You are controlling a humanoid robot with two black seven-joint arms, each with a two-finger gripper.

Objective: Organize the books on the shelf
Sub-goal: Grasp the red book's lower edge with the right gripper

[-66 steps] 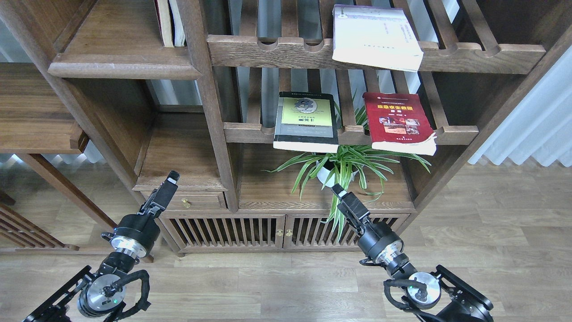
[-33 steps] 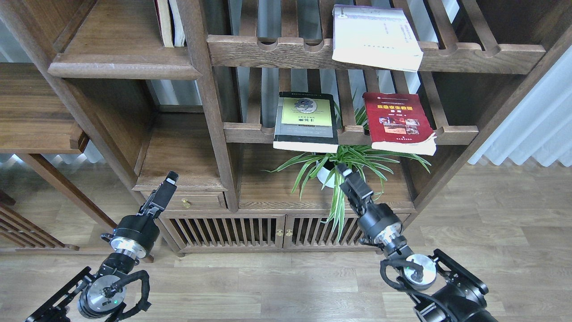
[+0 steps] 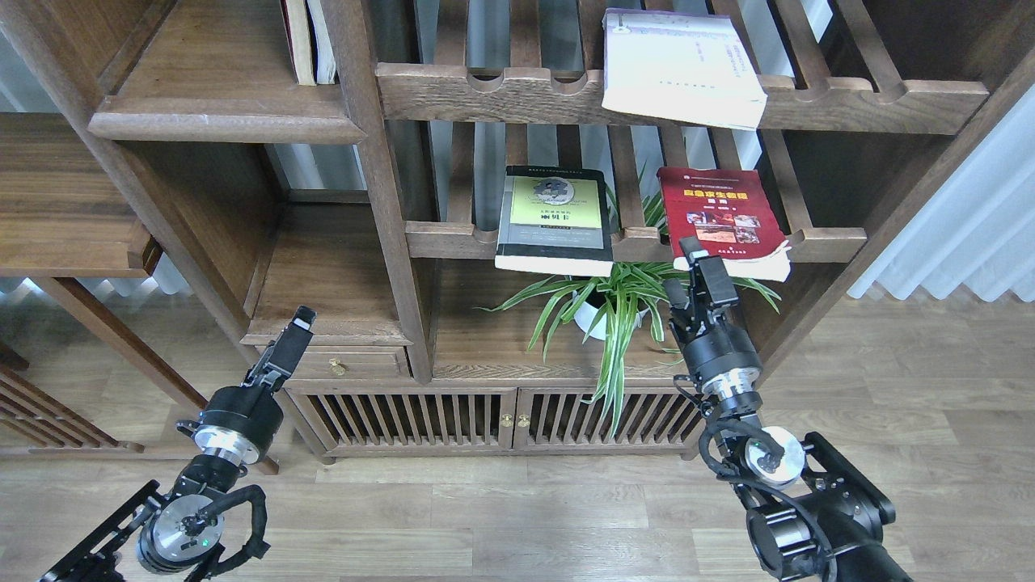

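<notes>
With the potted plant (image 3: 602, 303) as landmark: far to its left the left gripper (image 3: 301, 323) hangs with fingers I cannot tell apart. Above the plant, on the slatted rack (image 3: 453, 238), lie the black-grey book (image 3: 554, 220) and, rightward, the red book (image 3: 722, 220); the white book (image 3: 679, 69) lies higher up. The right gripper (image 3: 694, 248), spread unclear, sits at the red book's front edge.

Lower slatted rack (image 3: 453, 239): black-grey book (image 3: 553, 218), red book (image 3: 720, 218) flat | upper slatted rack (image 3: 873, 103): white book (image 3: 678, 69) flat
</notes>
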